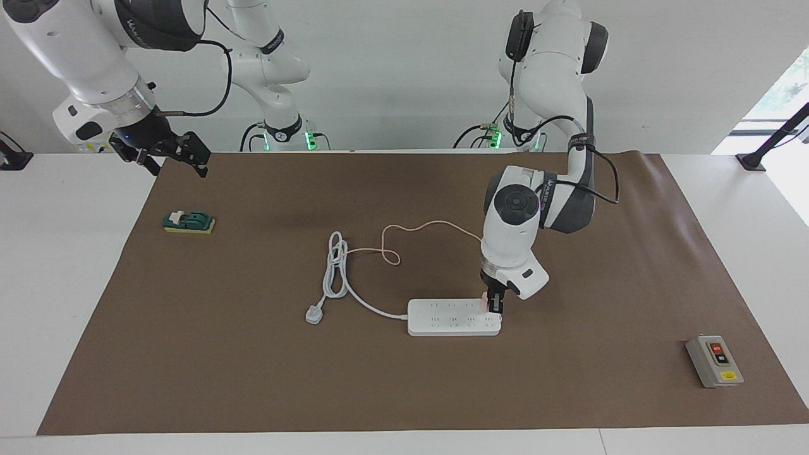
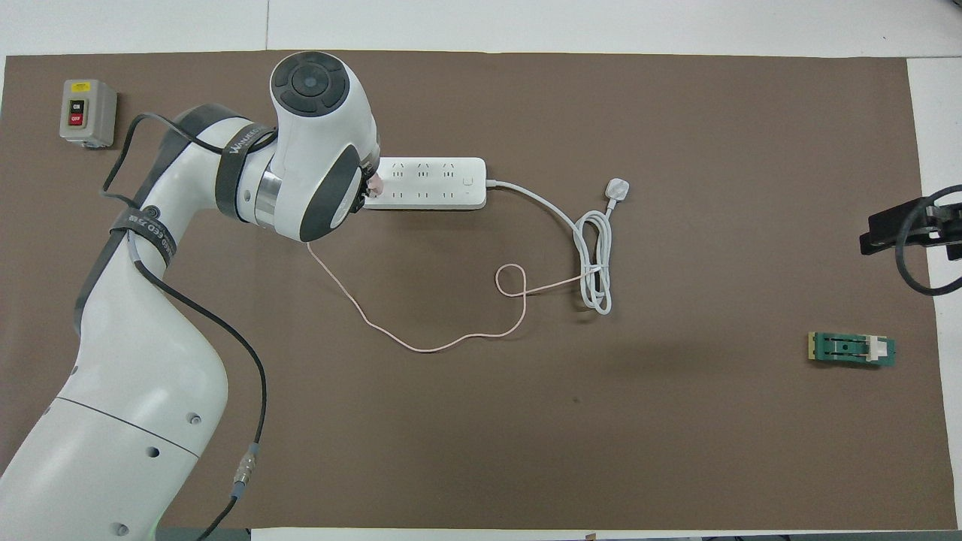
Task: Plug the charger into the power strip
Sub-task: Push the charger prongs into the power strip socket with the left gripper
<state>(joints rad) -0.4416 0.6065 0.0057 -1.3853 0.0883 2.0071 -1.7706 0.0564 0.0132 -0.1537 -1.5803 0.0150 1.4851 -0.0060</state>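
- Across the table in the facing view, the left gripper (image 1: 495,303) points straight down at the end of the power strip (image 1: 454,317) that lies toward the left arm's end of the table, fingers narrowed on the charger (image 1: 485,301), a small pink block showing just at the strip's top face.
- Same view: the strip lies flat, its long axis running across the table from one arm's end toward the other. The charger is at the row of sockets nearer to the robots; whether its prongs are already seated I cannot tell.
- The pink cable (image 1: 417,229) trails from the charger toward the robots and loops near the coiled white cord (image 1: 336,268), whose grey-white plug (image 1: 314,314) lies loose on the mat.
- The right gripper (image 1: 174,155) waits in the air over the mat's edge at the right arm's end, fingers spread, near a green switch (image 1: 189,222).
- From overhead, the left arm's wrist covers that end of the power strip (image 2: 428,183); only a pink sliver of the charger (image 2: 374,181) shows, so the move left looks like a straight press down.
- A grey button box (image 2: 88,112) sits well apart, in the mat's corner at the left arm's end.
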